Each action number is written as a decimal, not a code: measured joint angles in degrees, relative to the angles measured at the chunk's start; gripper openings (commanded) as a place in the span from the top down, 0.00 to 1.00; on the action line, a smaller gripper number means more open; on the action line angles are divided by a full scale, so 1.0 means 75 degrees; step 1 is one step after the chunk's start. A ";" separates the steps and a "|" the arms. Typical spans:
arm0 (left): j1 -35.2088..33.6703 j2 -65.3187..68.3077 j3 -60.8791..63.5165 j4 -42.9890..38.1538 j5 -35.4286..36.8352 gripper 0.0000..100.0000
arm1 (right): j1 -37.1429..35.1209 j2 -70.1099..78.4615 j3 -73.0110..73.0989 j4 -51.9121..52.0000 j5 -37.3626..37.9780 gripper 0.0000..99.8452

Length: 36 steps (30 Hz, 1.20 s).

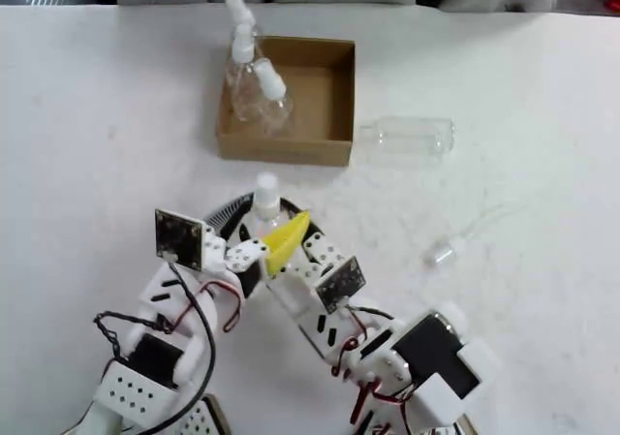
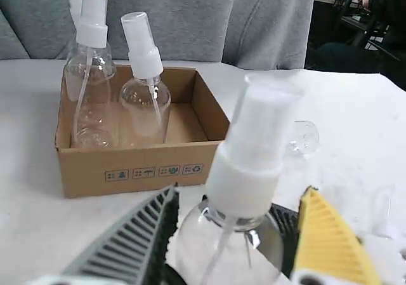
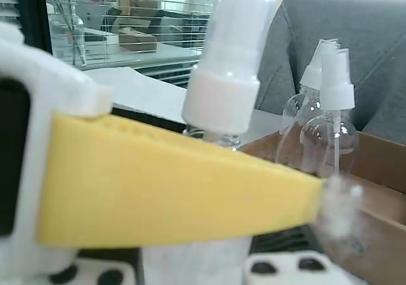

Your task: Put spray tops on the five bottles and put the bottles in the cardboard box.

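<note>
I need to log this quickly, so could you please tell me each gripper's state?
Left gripper: closed on the capped bottle.
Right gripper: at the same bottle; state cannot be told.

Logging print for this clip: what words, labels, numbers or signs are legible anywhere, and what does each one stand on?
Words or numbers: none legible in any view.
Cardboard box: a row of four small handling symbols printed on its front wall, too small to make out for certain.
Bottles and spray tops: no labels or print visible.
</note>
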 measured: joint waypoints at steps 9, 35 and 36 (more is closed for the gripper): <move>0.0000 -0.0340 0.0000 0.0000 0.0070 0.76 | 0.0000 -0.0012 0.0000 0.0000 0.0000 0.98; -0.0352 -0.1805 -0.0223 0.2145 0.0457 0.69 | 0.0000 -0.0012 0.0000 0.0000 0.0000 0.98; -0.0340 -0.1805 -0.0281 0.2274 0.0457 0.69 | -0.0012 -0.0012 0.0000 0.0000 0.0000 0.98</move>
